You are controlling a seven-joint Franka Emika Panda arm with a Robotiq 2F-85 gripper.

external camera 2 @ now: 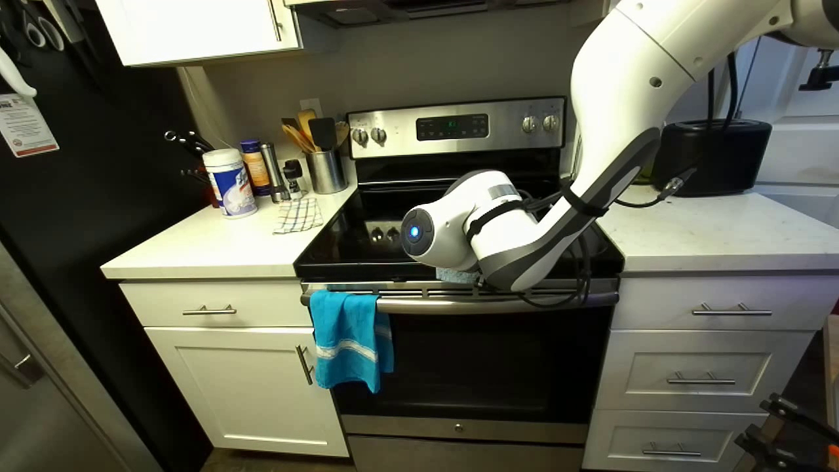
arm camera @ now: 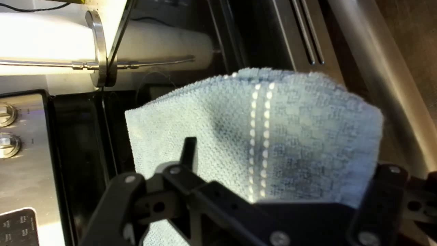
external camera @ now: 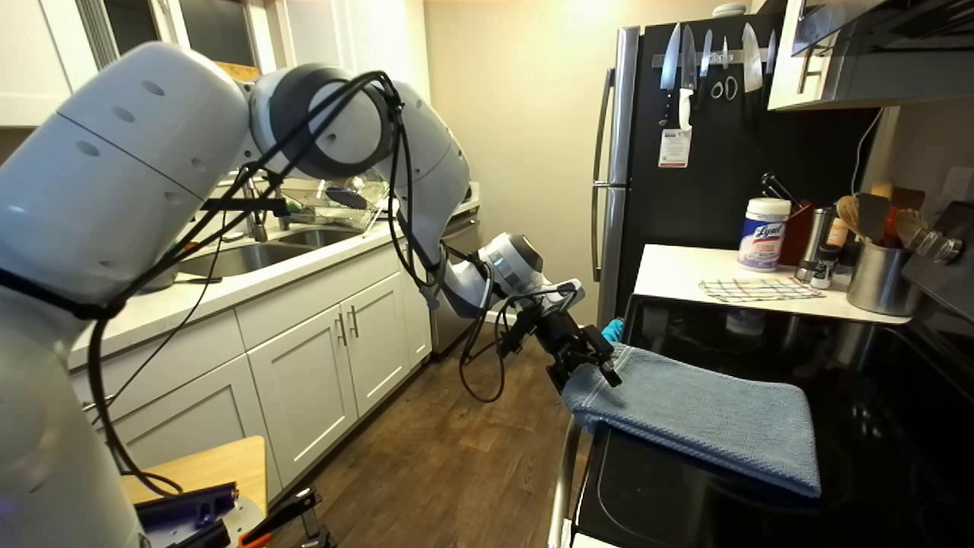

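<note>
Lying beneath hand [external camera: 586, 377]: grey-blue towel [external camera: 708, 417]

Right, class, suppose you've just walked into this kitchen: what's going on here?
A robot arm has its gripper open at one end of a folded blue-grey towel. That towel lies on the black cooktop, with the end by the gripper reaching past the front edge. It does not look clamped; whether the gripper touches it is hard to tell. Separately, a bright blue towel hangs from the oven handle.
</note>
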